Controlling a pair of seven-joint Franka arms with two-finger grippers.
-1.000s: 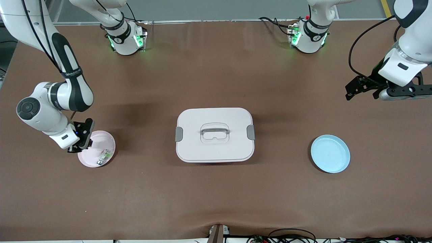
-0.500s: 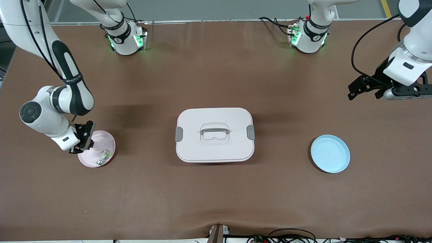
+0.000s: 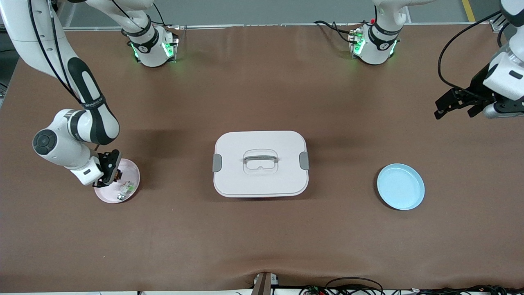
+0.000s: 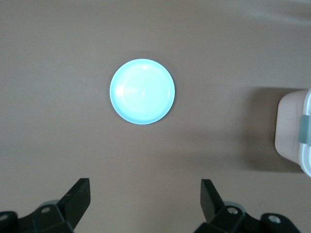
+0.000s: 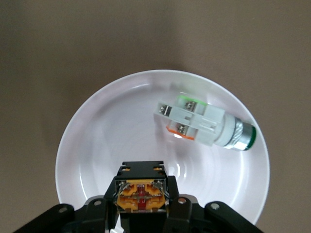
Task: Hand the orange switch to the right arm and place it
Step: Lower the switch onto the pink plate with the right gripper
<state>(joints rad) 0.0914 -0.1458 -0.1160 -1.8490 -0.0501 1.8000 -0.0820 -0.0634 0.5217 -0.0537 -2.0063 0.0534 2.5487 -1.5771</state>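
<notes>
The right pincer [image 3: 107,177] holding the orange switch [image 5: 141,194] has lowered toward the pink plate [image 3: 132,169]; the left pincer [image 3: 454,107] has drawn toward the table's edge.

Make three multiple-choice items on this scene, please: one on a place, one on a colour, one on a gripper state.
1. Where does the whitish-and-green part lie?
A. in the pink plate
B. in the blue plate
C. on the lidded box

2. What colour is the plate toward the left arm's end?
A. pink
B. light blue
C. green

3. How is the right gripper?
A. open
B. shut on the orange switch
C. out of view

Key: 1 A, the right wrist view shows it there; 2 B, that plate shows light blue; 3 B, the switch sits between its fingers.
</notes>
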